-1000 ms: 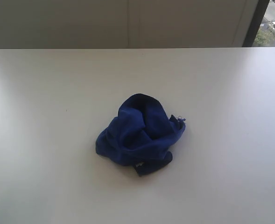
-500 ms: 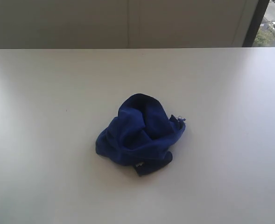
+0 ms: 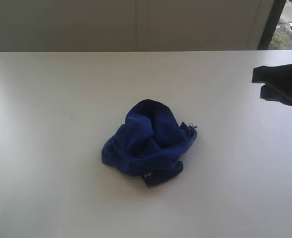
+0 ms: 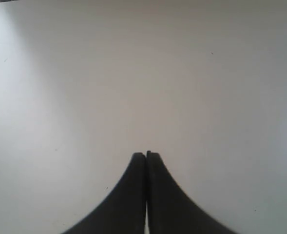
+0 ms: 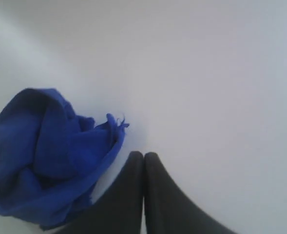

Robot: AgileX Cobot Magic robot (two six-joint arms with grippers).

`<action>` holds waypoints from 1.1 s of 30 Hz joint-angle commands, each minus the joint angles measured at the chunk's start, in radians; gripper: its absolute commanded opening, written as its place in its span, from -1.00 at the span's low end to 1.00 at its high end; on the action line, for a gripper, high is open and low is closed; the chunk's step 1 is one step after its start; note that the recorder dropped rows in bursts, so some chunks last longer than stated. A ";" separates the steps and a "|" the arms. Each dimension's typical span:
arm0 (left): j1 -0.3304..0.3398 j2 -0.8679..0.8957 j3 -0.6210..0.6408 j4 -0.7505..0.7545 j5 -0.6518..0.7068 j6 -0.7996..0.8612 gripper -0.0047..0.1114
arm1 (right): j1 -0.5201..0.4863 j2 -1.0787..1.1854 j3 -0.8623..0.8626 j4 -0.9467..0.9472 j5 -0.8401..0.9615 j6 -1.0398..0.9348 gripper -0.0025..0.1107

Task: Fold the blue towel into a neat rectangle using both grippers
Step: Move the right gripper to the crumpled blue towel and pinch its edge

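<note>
Clearly soft and light, the towel (image 3: 148, 146) lies crumpled in the middle of the table (image 3: 46, 148) — likely to sag, so pinch its frayed corner (image 3: 189, 127). Left gripper (image 4: 145, 154) and right gripper (image 5: 143, 155) — both pressed together, empty.

The exterior camera looks slantwise down across the bench (image 3: 46, 99). Each wrist camera peers closely past its own hand, the left hand (image 4: 146, 155) and the right hand (image 5: 143, 155), onto the bench. The exterior and right wrist views share the blue towel (image 5: 46, 156) beside the right hand.
</note>
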 commanded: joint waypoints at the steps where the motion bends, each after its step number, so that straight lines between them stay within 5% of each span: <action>1: 0.002 -0.004 0.004 -0.001 0.000 -0.005 -0.92 | 0.017 0.189 -0.016 0.312 0.006 -0.230 -0.96; 3: 0.002 -0.004 0.004 -0.001 0.000 -0.005 -0.92 | 0.059 0.310 -0.018 0.468 -0.041 -0.251 -0.95; 12: 0.002 -0.004 0.004 -0.001 0.000 -0.005 -0.92 | 0.127 0.506 -0.021 0.540 -0.171 -0.251 -0.46; 33: 0.002 -0.004 0.004 -0.001 0.000 -0.005 -0.92 | 0.127 0.670 -0.110 0.639 -0.113 -0.245 -0.45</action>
